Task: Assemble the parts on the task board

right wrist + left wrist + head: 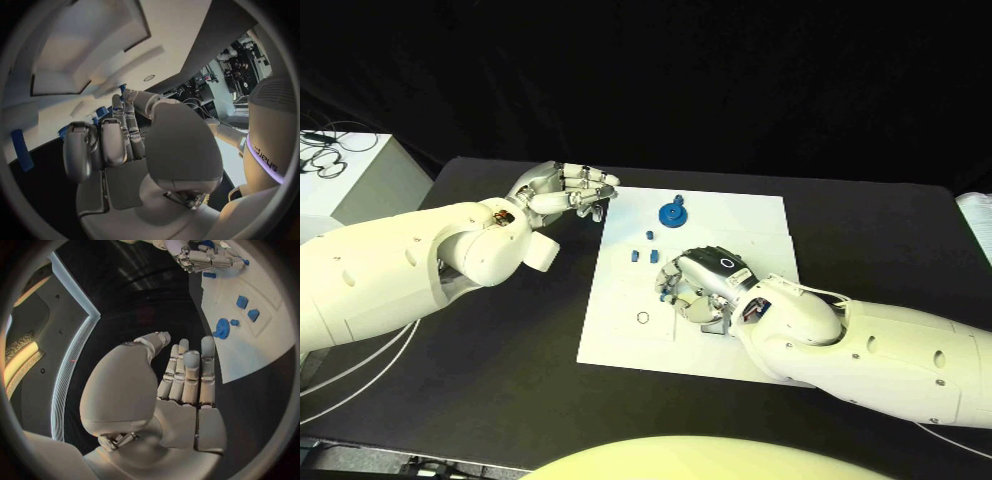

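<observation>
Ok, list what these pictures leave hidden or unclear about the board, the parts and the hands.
- Head view: the right hand covers the middle of the task board; whether it holds a part is hidden.
- Head view: the small blue parts beside it are too small to tell their shape.
- Right wrist view: its own fingers block the board beneath.
- Left wrist view: the left hand holds nothing; the blue gear lies far off, its detail unclear.

Left hand (181, 390): fingers (190, 372) extended side by side, holding nothing, above the dark surface (144, 305). Task board (250, 335): carries blue gear part (221, 328) and small blue parts (242, 302). Right hand (206, 259): over the board's middle.
</observation>
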`<state>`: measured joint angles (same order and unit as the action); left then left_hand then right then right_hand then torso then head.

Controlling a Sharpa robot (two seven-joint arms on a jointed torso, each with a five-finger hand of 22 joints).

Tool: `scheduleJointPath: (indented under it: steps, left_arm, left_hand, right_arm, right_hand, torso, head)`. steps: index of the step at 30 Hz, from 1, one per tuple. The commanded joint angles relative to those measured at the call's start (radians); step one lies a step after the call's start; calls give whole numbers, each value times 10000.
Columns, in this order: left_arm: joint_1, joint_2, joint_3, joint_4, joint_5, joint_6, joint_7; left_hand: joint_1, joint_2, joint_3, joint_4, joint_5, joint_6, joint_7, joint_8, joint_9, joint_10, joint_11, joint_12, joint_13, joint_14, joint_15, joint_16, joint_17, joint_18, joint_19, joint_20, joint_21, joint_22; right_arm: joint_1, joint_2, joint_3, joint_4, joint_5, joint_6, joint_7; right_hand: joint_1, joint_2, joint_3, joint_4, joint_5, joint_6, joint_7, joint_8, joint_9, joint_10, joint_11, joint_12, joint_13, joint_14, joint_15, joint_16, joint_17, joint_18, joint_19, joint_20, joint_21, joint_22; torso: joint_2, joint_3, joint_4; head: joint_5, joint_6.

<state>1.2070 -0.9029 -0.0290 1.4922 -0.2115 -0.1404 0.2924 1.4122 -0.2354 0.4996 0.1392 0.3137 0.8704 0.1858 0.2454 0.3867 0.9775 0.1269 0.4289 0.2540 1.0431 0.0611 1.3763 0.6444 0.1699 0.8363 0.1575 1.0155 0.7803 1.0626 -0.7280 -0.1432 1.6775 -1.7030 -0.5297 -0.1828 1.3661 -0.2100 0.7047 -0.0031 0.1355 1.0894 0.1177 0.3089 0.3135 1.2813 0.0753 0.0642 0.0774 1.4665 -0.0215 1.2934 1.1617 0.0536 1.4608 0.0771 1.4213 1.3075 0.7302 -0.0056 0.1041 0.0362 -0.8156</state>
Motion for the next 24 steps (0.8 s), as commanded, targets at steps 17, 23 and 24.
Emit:
scheduleJointPath:
  steps: [17,23,24]
  left_arm:
    - [1,17,10,33,5,149,33]
    - [1,15,10,25,4,151,20]
    - [1,15,10,22,4,151,19]
  left_hand:
    - [65,-10,-31,-37,38,-56,26,-34,-10,-72,-26,41,15,-35,0,4,-10,127,-3,34,-54,-9]
    - [72,1,-31,-38,40,-58,30,-31,-10,-87,-22,48,20,-39,4,7,-10,128,-3,40,-58,-10]
    - [72,1,-31,-38,40,-58,30,-31,-10,-87,-22,48,20,-39,4,7,-10,128,-3,40,-58,-10]
  right_arm:
    - [-41,121,-55,-39,-593,675,-129]
    - [-41,73,-63,-42,-471,717,15]
    - [-41,65,-64,-44,-458,703,28]
  right_hand:
    - [-283,-73,-40,-55,3,-215,133,-75,87,-18,-114,-28,-26,264,34,-11,-179,-73,182,55,-139,923]
    - [-469,-203,-166,-28,-13,-265,137,-111,113,-130,-89,-20,-41,243,63,-25,-242,-56,141,89,-202,871]
    - [-469,-203,-166,-28,-13,-265,137,-111,113,-130,-89,-20,-41,243,63,-25,-242,-56,141,89,-202,871]
  torso:
    - [-5,0,-11]
    - [-9,2,-11]
    - [-9,2,-11]
  head:
    - [2,-12]
    - [-6,-6]
    - [-6,-6]
